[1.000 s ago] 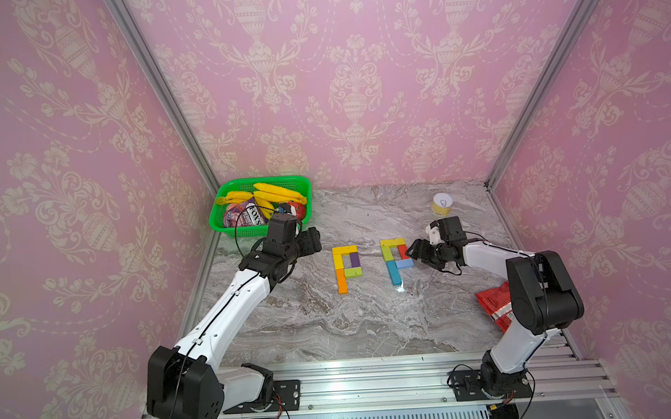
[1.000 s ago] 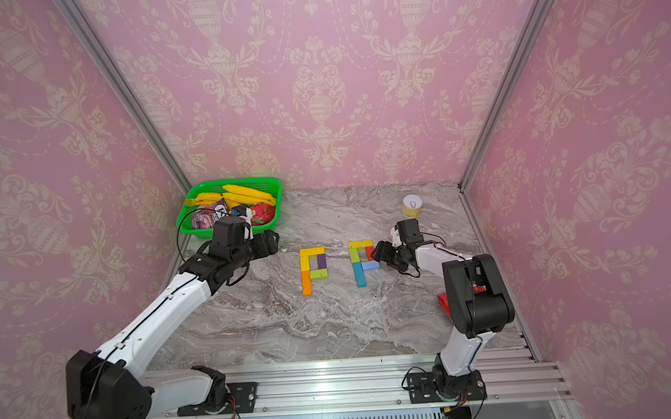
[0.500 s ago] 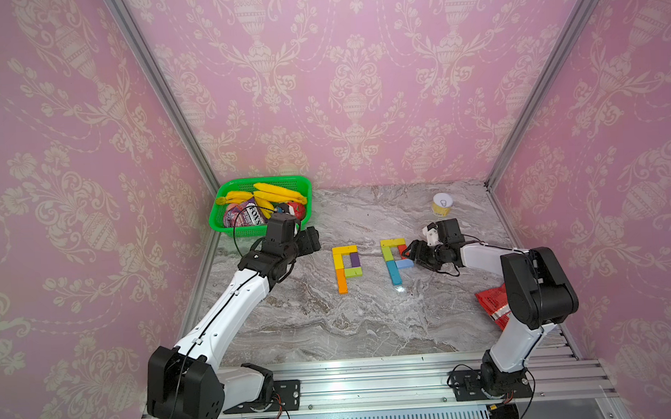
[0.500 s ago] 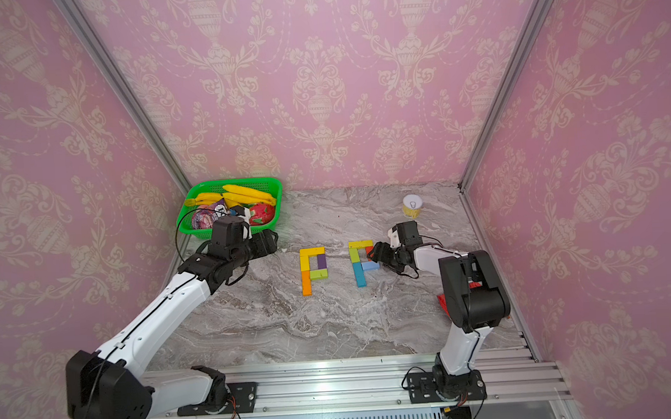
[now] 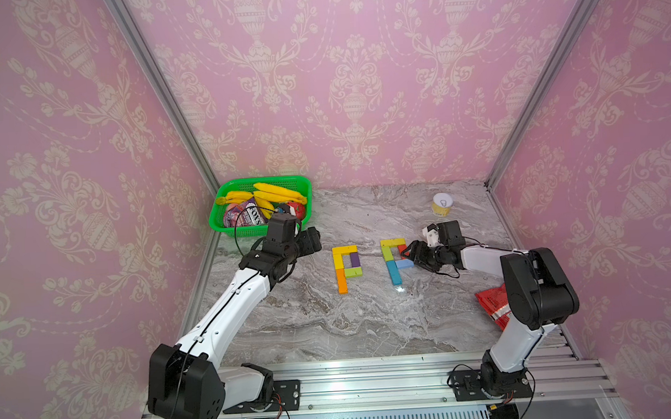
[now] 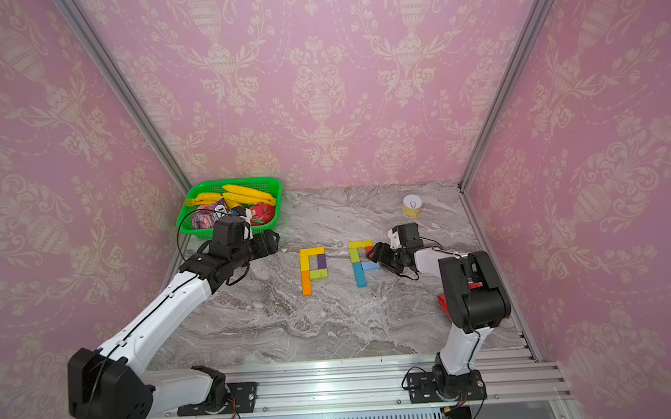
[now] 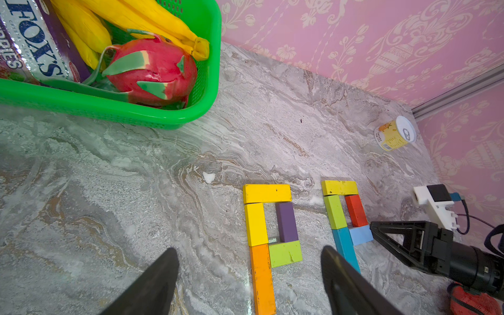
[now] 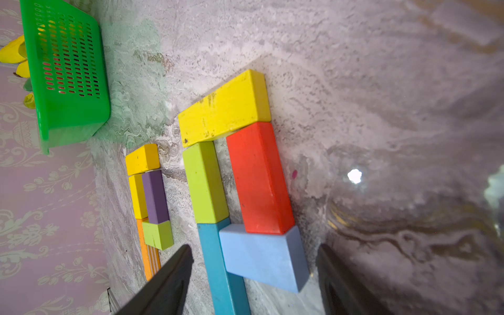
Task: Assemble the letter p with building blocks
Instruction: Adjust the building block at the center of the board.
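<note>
Only the right gripper [image 8: 255,248] had crept in over the last second, reaching the letter of building blocks [image 5: 393,260] farther from the green basket [image 5: 240,232]. Its jaws stood wide apart with the light blue block [image 8: 261,259] between the fingertips, clamped on nothing. That block lay slightly askew against the red block [image 8: 259,177], so the letter probably needed only squaring up. The left gripper [image 7: 249,249] had not moved: it hung between basket and nearer letter [image 5: 338,263], jaws wide and empty. Both letters lay unchanged.
</note>
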### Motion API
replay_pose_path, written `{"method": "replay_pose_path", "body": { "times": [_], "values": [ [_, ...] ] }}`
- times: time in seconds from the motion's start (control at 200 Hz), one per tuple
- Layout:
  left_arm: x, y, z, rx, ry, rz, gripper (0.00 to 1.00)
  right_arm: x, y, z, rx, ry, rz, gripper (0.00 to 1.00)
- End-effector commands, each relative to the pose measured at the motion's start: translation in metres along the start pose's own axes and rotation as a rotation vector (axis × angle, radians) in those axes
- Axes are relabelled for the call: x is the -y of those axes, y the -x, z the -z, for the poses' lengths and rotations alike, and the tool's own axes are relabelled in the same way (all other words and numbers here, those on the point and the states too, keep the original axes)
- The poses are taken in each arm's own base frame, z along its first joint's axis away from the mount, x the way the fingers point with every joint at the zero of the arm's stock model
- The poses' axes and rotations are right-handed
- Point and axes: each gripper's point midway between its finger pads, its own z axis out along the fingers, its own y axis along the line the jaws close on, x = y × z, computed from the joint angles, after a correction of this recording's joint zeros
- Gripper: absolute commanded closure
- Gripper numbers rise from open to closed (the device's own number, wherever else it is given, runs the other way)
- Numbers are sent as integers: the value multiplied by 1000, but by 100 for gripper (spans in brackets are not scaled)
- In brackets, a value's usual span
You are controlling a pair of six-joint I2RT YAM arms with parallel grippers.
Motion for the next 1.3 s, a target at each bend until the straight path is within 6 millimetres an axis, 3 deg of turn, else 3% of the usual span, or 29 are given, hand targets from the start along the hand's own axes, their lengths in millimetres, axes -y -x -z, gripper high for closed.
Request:
{"method": "replay_pose_path", "body": {
  "times": [0.0, 0.935, 1.296],
  "values": [
    [-5, -7, -5, -23, 5, 17, 16, 6, -11, 3, -22, -8, -40, 25],
    [-4, -13, -13, -48, -9, 33, 16, -9, -16, 1, -31, 26, -24, 25],
    [-6, -16, -15, -57, 1, 34, 15, 2, -19, 4, -27, -42, -15, 24]
  ]
}}
